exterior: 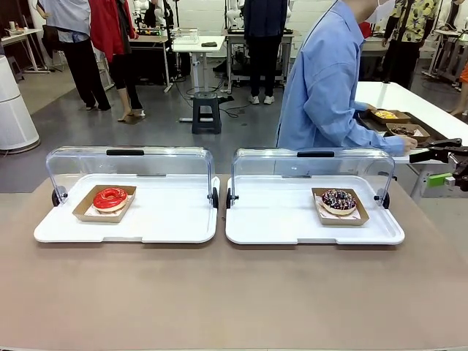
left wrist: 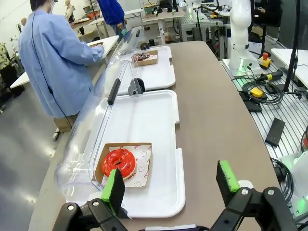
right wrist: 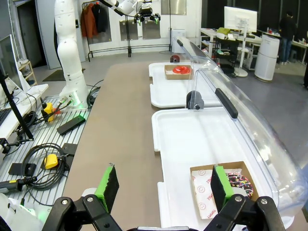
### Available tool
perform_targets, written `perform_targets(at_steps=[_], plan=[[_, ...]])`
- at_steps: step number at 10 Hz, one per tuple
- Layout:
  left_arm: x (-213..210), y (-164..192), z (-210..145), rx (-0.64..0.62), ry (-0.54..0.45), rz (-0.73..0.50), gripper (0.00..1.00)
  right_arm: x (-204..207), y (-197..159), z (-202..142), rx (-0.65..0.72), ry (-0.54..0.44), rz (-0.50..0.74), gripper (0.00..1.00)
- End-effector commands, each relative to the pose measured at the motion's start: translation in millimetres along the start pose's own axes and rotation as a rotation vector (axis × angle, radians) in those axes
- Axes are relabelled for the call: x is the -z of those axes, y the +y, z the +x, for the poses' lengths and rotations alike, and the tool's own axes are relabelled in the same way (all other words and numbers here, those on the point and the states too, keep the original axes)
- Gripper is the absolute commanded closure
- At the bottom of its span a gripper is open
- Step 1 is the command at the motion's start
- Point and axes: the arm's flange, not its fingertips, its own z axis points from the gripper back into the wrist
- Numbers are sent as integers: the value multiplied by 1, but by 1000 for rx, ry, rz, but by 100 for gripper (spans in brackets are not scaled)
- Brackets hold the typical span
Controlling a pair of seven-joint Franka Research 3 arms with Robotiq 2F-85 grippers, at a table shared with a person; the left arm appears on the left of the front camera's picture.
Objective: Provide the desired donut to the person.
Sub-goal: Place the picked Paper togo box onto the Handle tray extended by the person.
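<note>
Two white trays are sitting side by side on the brown tabletop (exterior: 234, 292), each with a clear lid tipped up along its far edge. The left tray (exterior: 153, 219) is carrying one red donut (exterior: 110, 197) in a shallow cardboard box near its left side. The right tray (exterior: 285, 219) is carrying one chocolate donut with sprinkles (exterior: 338, 200) in a matching box near its right side. That is making two donuts, two boxes and two lids on the tabletop.

The person (exterior: 325, 88) in the light blue shirt is standing behind the right tray, turned away toward a white side table (exterior: 409, 102), with one hand (exterior: 406, 144) reaching to a dark tray there holding two more boxed donuts.

The left wrist view is looking down at the left claw (left wrist: 171, 185), its green-padded fingers spread wide and holding nothing, held up in the air off to the left of the left tray, well away from the red donut. It is also showing the person from behind and a white arm base standing beyond the tabletop's edge.

The right wrist view is showing the right claw (right wrist: 163, 185), likewise spread and empty, hanging over the tabletop and the right tray's edge, with the sprinkled donut just beside one finger and cables and a slotted metal bench top beside the tabletop.
</note>
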Motion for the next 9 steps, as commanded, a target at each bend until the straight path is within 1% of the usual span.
perform_targets(at_steps=[1, 9], plan=[[-1, -1, 2, 1, 3, 1, 0, 1, 2, 0, -4, -6, 2, 0], [-1, -1, 2, 1, 3, 1, 0, 1, 2, 0, -4, -6, 2, 0]])
